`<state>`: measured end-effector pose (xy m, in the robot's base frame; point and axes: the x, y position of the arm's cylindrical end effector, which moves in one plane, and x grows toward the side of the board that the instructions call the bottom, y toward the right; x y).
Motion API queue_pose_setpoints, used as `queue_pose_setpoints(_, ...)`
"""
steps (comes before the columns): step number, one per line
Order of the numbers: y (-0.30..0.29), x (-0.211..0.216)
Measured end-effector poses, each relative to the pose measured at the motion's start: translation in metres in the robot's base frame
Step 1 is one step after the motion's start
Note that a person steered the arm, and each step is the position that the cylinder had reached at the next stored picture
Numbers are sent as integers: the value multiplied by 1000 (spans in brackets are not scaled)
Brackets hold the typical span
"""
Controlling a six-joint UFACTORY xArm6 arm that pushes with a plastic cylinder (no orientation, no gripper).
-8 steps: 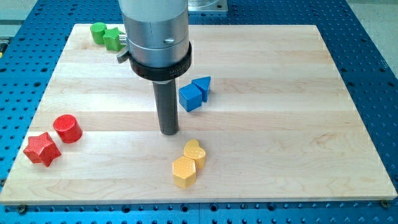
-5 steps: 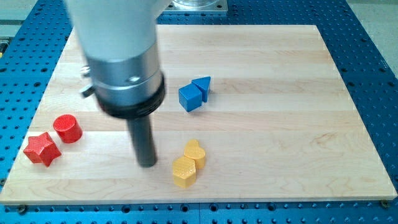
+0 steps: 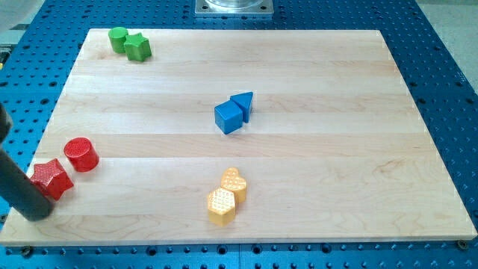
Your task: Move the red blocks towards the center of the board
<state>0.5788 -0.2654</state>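
The tip (image 3: 33,215) stands against the outer, lower-left side of the red star (image 3: 51,178), holding nothing, so a push could drive it and the red cylinder (image 3: 81,155) inward.

Red star (image 3: 51,179), red cylinder (image 3: 81,155)

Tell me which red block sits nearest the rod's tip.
The red star, at the view's lower left; my tip is just below-left of it. The red cylinder lies farther up-right, beyond the star.
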Motion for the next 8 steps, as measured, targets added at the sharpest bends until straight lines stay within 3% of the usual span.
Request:
queue_pose_setpoints(1, 34, -78)
queue_pose_setpoints(2, 66, -62)
queue_pose_setpoints(3, 14, -64)
queue_pose_setpoints(4, 42, -114)
queue_pose_setpoints(5, 46, -119)
queue_pose_setpoints(6, 140, -153)
queue_pose_setpoints(8, 105, -103)
